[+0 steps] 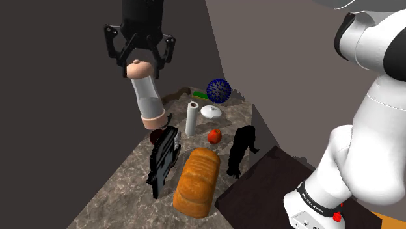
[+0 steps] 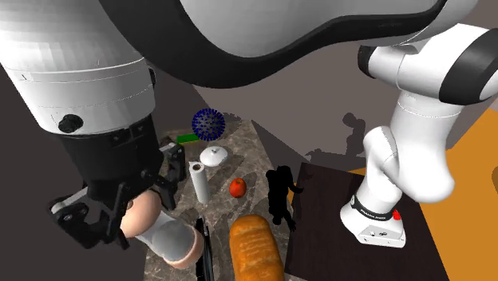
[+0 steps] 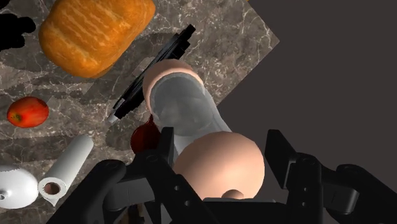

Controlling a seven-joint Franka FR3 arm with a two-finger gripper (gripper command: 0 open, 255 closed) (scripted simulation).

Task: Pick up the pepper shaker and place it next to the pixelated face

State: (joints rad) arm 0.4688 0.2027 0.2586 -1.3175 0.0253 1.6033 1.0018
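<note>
Black fingers (image 1: 159, 57) closed tight on the peach cap of a pepper shaker (image 1: 146, 97), shaker hanging tilted above the marbled worktop (image 1: 110, 195), up-left of the bread loaf (image 1: 195, 182) in the shoulder view

The light is soft and rather dim. The walls (image 1: 58, 97) are a dull dark grey-brown, and the marbled counter (image 1: 123, 188) has a middle tone. My white arm (image 1: 371, 149) is the brightest thing, pale on top and shaded grey below, so the light seems to come from above. In the wrist view, soft shadows lie on the counter just beside the bread loaf (image 3: 95, 32) and the paper roll (image 3: 67, 167). The pepper shaker (image 1: 146, 91) has a pale sheen on its clear body. The black figure (image 1: 242, 149) looks flat, with almost no shading. In the second exterior view, a grey shadow falls on the wall behind my stand (image 2: 319, 231).
</note>
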